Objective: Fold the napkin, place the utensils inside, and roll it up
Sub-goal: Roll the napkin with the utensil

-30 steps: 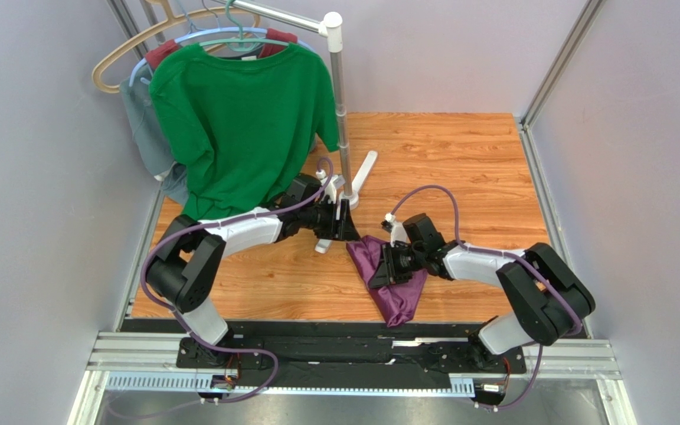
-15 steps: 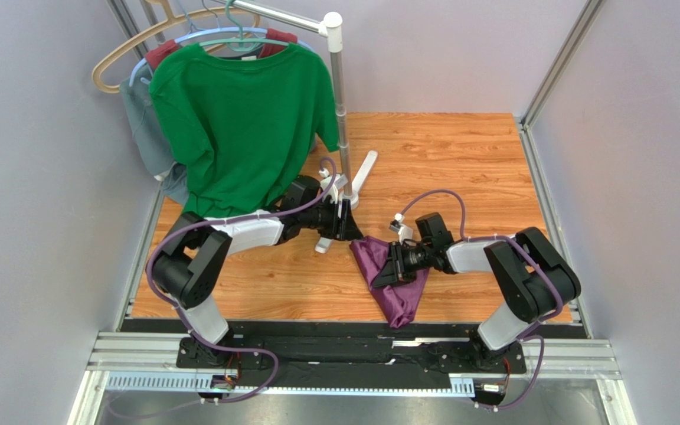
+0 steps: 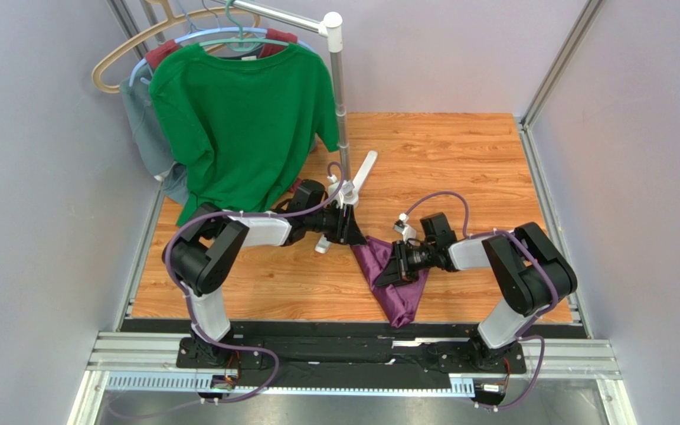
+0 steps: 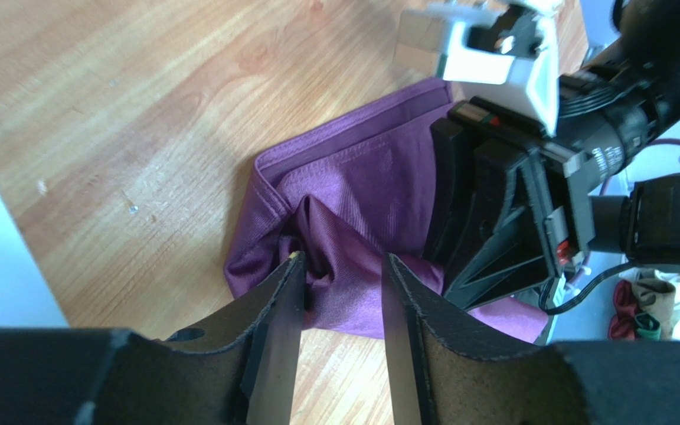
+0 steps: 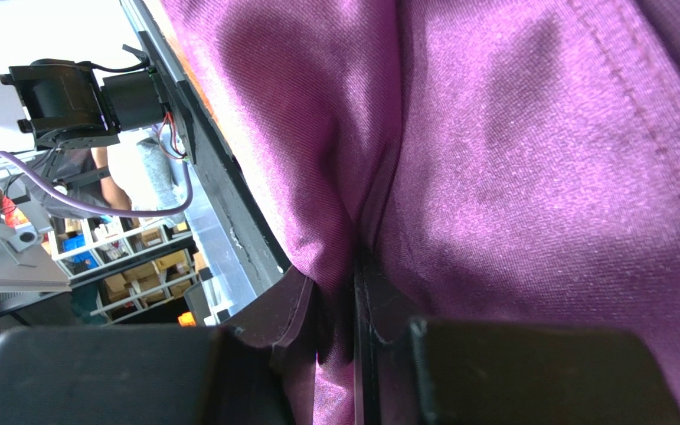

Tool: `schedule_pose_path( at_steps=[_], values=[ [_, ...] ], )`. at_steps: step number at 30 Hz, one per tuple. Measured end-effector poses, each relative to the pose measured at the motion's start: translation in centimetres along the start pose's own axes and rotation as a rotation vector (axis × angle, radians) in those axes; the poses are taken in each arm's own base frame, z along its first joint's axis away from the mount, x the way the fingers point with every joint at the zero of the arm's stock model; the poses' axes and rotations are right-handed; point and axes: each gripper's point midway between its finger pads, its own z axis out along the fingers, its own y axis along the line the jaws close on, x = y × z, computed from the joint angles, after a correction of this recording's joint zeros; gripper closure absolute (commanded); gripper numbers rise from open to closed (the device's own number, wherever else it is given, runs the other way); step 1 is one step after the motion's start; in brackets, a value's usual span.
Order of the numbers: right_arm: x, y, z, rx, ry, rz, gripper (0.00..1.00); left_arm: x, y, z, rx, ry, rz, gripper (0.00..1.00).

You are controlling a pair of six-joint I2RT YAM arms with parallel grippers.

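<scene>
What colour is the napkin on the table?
The napkin is plain dark purple, shown best in the left wrist view.

We are closing the left gripper (image 4: 343, 266) in on a raised fold of the napkin (image 4: 361, 186), both elbows drawing inward

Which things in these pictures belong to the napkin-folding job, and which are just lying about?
Part of the job:
- purple napkin
- right hand, pinching the napkin
- left hand, astride a fold of it

Just standing by:
- green shirt
- grey garment
- rail pole
</scene>
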Motion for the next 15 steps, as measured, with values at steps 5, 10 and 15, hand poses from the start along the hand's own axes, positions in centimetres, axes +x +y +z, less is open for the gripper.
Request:
schedule_pose_path(
  at_steps=[5,10,15],
  values=[
    [0.0,0.0,0.0,-0.004,0.003,0.006,0.87,1.8,1.1,1.1,-0.002,0.05,-0.039,0.79],
    [0.0,-0.1,0.0,0.003,0.001,0.011,0.61,2.1,1.6,1.7,-0.028,0.084,-0.059,0.97],
    [0.0,0.5,-0.4,0.004,0.003,0.015,0.44,2.0,1.9,2.2,-0.071,0.122,-0.055,1.0]
  ],
)
